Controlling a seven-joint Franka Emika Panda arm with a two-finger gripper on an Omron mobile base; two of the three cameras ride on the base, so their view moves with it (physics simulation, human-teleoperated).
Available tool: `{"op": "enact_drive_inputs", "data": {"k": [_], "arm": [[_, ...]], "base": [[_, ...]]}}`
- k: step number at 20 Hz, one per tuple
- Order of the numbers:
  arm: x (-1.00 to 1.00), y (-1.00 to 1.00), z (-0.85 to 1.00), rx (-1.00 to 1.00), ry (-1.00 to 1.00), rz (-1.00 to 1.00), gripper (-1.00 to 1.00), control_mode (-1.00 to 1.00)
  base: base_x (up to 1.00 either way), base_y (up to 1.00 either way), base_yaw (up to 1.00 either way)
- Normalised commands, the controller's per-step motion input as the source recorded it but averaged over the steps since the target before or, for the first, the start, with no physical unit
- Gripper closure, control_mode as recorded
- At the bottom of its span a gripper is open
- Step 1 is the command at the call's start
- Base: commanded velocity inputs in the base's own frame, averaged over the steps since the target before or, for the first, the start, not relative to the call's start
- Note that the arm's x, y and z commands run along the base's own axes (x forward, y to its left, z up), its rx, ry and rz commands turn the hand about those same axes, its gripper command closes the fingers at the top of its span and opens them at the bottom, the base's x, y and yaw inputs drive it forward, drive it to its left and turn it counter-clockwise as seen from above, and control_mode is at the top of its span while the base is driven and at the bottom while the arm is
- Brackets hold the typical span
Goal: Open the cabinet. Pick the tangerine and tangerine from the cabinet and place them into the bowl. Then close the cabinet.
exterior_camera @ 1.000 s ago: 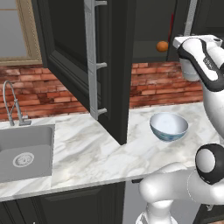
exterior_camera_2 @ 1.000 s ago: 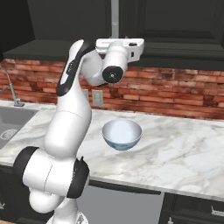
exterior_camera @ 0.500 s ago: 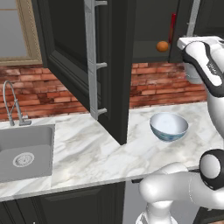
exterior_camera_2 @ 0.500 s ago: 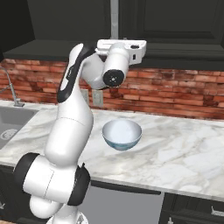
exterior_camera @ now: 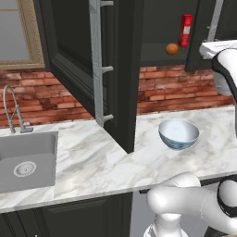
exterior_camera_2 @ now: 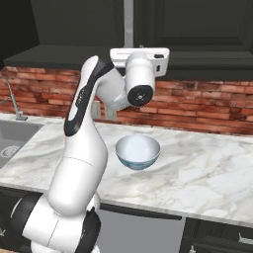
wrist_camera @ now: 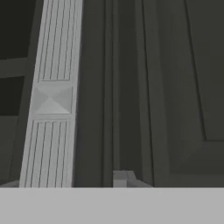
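The black wall cabinet [exterior_camera: 115, 69] has its left door swung wide open over the counter. One tangerine [exterior_camera: 171, 49] lies on the shelf inside. The bowl [exterior_camera: 178, 134], also seen as bowl [exterior_camera_2: 138, 150], stands empty on the marble counter below. My hand [exterior_camera: 217, 47] is raised at the cabinet's right door, by its silver bar handle [exterior_camera: 213, 21]. In the hand view that handle [wrist_camera: 51, 98] runs down between my two finger tips, and my gripper [wrist_camera: 65, 183] is open around it. My hand [exterior_camera_2: 140, 53] sits right at the handle [exterior_camera_2: 128, 22].
A tall red carton [exterior_camera: 185, 30] stands on the shelf just right of the tangerine. The open left door and its handle [exterior_camera: 96, 65] jut out over the counter. A sink [exterior_camera: 25, 159] with a faucet [exterior_camera: 11, 109] lies at the left. A brick wall backs the counter.
My hand has drawn back from the cabinet, and the right door has swung further open with it. The bowl, tangerine and left door have not moved.
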Motion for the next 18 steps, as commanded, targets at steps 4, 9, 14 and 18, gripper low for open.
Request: {"op": "enact_drive_inputs", "data": {"k": [4, 9, 14, 18], "arm": [[-0.6, -1.0, 0.06, 0.09, -0.08, 0.0, 1.0, -1.0], [-0.38, -1.0, 0.0, 0.07, -0.13, 0.0, 1.0, -1.0], [-0.38, -1.0, -0.5, 0.2, -0.24, 0.03, 1.0, -1.0], [-0.93, -0.57, -1.0, 0.31, -0.08, 0.14, 1.0, -1.0]], "base": [[0.0, 0.0, 0.0], [0.0, 0.0, 0.0], [0.0, 0.0, 0.0], [0.0, 0.0, 0.0]]}}
